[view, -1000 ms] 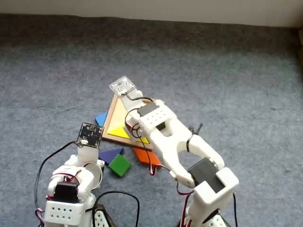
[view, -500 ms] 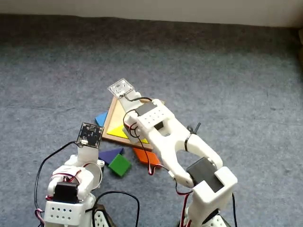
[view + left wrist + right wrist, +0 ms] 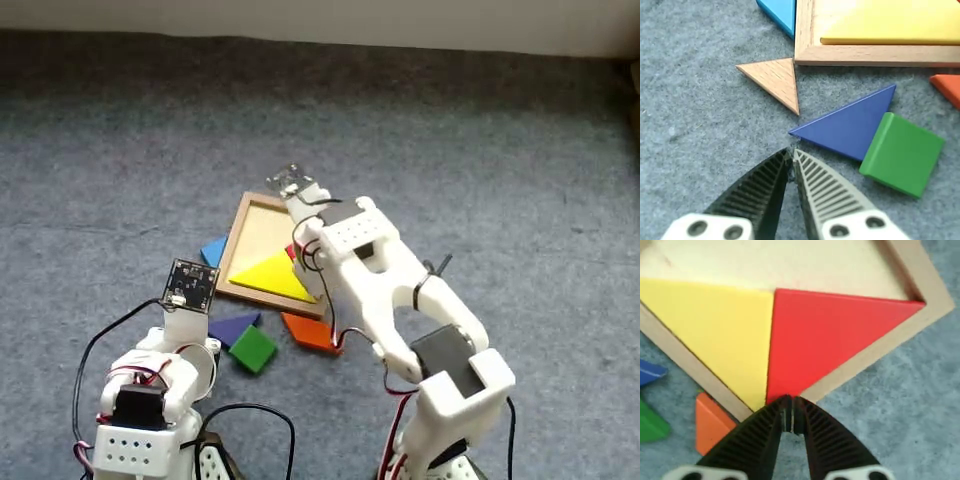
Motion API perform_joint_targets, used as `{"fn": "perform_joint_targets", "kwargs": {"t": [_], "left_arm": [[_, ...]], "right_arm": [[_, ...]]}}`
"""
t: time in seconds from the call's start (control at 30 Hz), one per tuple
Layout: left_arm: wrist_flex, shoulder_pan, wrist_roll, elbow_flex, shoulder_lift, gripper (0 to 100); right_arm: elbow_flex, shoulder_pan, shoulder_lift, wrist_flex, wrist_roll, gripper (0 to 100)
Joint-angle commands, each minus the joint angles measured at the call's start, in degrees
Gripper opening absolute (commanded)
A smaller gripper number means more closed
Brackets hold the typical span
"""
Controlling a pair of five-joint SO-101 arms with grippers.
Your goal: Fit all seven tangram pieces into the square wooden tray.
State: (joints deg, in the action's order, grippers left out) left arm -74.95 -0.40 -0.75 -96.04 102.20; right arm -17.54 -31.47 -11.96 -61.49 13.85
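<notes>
The right jaws are pressed shut with nothing between them. Their tips sit at the rim of the square wooden tray, right by a corner of the red triangle. That piece lies flat in the tray, edge to edge with the yellow triangle. The orange piece lies on the grey tabletop just outside the rim.

The left jaws, also closed and empty, point at the tip of the dark blue triangle, which touches the green square. The wooden triangle and the light blue piece lie nearby, outside the tray.

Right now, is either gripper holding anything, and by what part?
Nothing is held: the left gripper and the right gripper are both shut and empty.
</notes>
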Motion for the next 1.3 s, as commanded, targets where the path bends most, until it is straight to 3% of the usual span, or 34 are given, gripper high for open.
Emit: {"fn": "perform_joint_targets", "kwargs": {"t": [0.0, 0.2, 0.4, 0.6, 0.77, 0.9, 1.27], "left_arm": [[-0.3, -0.8, 0.4, -1.1, 0.5, 1], [-0.3, -0.8, 0.4, -1.1, 0.5, 1], [-0.3, -0.8, 0.4, -1.1, 0.5, 1], [-0.3, -0.8, 0.4, -1.1, 0.5, 1], [-0.3, -0.8, 0.4, -1.1, 0.5, 1], [-0.3, -0.8, 0.4, -1.1, 0.5, 1], [-0.3, -0.8, 0.4, -1.1, 0.5, 1]], "right_arm": [[0.9, 4.3, 0.0, -0.7, 1.2, 3.0], [1.0, 5.2, 3.4, -3.6, 4.4, 3.0], [-6.5, 5.8, 19.3, -3.3, 4.3, 3.0], [-18.2, 5.9, 32.2, 3.9, 2.0, 3.0], [-20.9, 6.0, 36.8, 3.7, 1.8, 3.0], [-22.9, 9.5, 43.9, 1.8, -3.7, 3.0], [-36.9, 13.1, 67.1, 1.3, -4.1, 3.0]]}}
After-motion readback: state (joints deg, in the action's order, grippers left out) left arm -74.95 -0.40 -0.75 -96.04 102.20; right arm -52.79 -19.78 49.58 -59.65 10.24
